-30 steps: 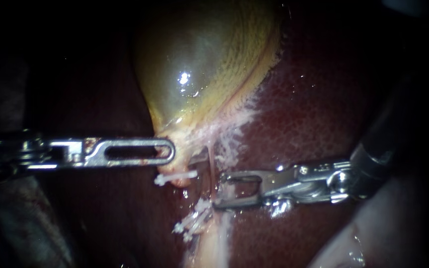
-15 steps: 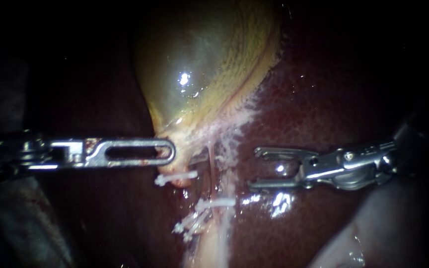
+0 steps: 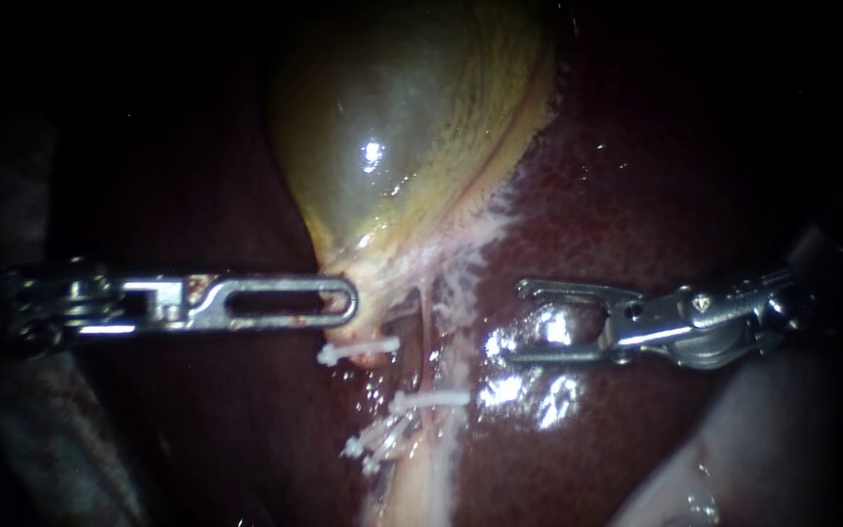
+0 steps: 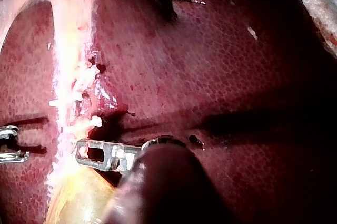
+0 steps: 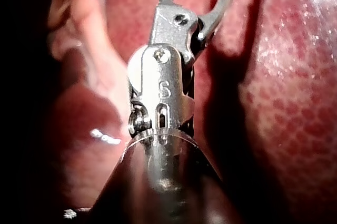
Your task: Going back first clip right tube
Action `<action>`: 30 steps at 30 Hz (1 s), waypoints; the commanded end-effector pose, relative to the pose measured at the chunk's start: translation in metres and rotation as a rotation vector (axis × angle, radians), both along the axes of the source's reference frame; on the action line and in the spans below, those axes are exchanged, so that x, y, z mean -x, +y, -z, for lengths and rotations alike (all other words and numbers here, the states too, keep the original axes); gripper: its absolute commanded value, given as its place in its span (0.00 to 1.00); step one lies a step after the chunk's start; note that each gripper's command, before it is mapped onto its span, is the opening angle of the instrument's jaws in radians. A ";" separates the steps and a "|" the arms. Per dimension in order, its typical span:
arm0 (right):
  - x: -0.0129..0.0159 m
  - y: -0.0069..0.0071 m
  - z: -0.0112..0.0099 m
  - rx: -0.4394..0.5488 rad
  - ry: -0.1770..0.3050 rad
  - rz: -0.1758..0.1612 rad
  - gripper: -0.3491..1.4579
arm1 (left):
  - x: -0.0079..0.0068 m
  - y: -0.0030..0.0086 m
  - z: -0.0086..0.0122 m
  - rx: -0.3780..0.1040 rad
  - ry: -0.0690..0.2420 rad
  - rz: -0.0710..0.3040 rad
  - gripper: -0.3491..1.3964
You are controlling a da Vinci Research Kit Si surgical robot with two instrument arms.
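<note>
Notably, endoscope, unlike right wrist view, shows clip (image 3: 429, 400) near right instrument's (image 3: 516, 322) gaping jaws.

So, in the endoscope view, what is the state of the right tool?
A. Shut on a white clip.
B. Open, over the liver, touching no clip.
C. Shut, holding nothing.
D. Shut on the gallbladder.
B: a clear gap shows between the jaws of the right tool, which holds nothing and lies over the liver, apart from the nearest white clip.
</note>
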State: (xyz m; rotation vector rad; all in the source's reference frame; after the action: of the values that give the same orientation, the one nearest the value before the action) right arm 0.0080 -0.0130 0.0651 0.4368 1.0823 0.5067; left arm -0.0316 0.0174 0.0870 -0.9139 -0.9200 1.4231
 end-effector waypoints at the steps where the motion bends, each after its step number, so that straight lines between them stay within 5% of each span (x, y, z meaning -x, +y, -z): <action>1: 0.0000 0.0000 0.0000 0.000 -0.001 -0.001 0.47 | 0.0004 -0.0001 -0.0005 0.002 0.002 0.003 0.00; 12: -0.0002 -0.0001 -0.0002 0.000 -0.001 -0.002 0.47 | 0.0027 -0.0003 -0.0035 0.014 0.004 0.006 0.00; 30: -0.0004 -0.0001 -0.0003 0.001 -0.002 -0.003 0.47 | 0.0034 0.0000 -0.0037 0.011 -0.001 0.003 0.00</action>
State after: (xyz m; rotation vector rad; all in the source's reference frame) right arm 0.0084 -0.0131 0.0654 0.4341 1.0815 0.5088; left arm -0.0350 0.0173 0.0907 -0.9233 -0.9110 1.4269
